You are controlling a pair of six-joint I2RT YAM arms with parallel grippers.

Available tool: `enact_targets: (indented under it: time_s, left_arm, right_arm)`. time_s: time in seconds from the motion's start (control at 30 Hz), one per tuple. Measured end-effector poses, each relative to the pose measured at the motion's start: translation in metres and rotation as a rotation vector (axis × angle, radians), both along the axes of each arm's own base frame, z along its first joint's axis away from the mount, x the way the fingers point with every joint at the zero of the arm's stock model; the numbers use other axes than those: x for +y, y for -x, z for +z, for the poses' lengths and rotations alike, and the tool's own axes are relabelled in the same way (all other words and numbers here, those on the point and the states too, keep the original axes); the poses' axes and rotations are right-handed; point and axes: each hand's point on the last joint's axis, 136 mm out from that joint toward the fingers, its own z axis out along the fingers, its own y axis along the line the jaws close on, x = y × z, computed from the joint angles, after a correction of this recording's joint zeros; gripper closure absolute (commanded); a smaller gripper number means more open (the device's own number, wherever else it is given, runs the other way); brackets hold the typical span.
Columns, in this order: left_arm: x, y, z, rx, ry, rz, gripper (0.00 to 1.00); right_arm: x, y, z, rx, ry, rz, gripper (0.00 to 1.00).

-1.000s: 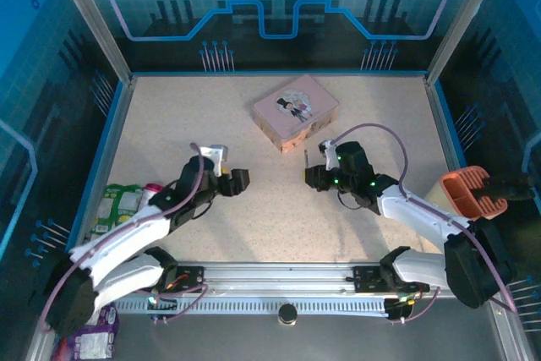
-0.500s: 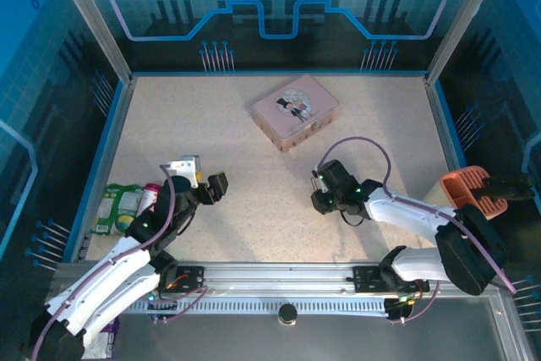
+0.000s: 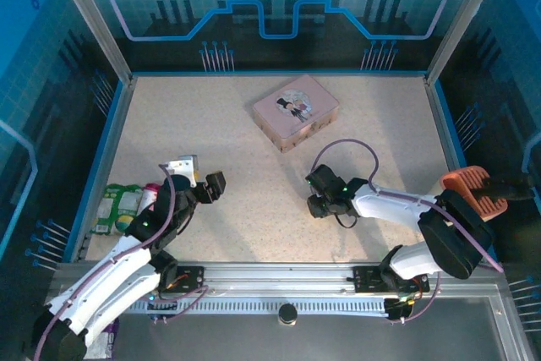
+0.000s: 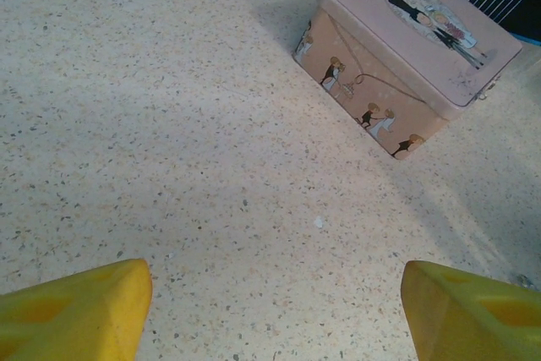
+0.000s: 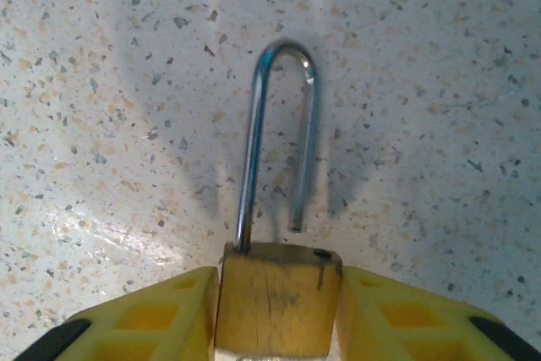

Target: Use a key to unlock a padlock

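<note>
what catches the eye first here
A brass padlock, its silver shackle open, lies on the table, held in the right claw. A pink tin with a cartoon couple sits farther back, and the left claw hangs open over bare table.

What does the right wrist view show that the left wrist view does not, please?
The right wrist view shows the padlock, its brass body between the yellow fingers of the right pincer, and its silver shackle with one leg out of the body. The left wrist view shows the pink tin with a cartoon couple on its lid, beyond the left pincer, whose fingers stand wide apart with nothing between them. Both share the speckled table and yellow fingertips at the bottom edge.
</note>
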Motion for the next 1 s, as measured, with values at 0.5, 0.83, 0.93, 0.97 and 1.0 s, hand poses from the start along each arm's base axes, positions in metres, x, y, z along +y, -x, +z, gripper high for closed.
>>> enact_targets:
  time_s: [0.5, 0.83, 0.93, 0.97, 1.0]
  left_arm:
    - [0.010, -0.023, 0.018, -0.031, -0.086, 0.058, 0.12]
    - [0.048, -0.050, 0.040, -0.172, -0.241, 0.279, 0.01]
    - [0.056, -0.052, 0.046, -0.235, -0.269, 0.314, 0.01]
    - [0.058, -0.052, 0.045, -0.244, -0.286, 0.318, 0.01]
    - [0.059, -0.052, 0.043, -0.250, -0.309, 0.316, 0.01]
  right_arm:
    - [0.005, -0.027, 0.128, -0.334, -0.142, 0.087, 0.29]
    - [-0.075, -0.068, 0.141, -0.609, -0.136, -0.116, 0.30]
    - [-0.088, -0.073, 0.129, -0.632, -0.122, -0.147, 0.26]
    - [-0.089, -0.074, 0.126, -0.640, -0.116, -0.146, 0.25]
    - [-0.091, -0.074, 0.123, -0.649, -0.108, -0.146, 0.23]
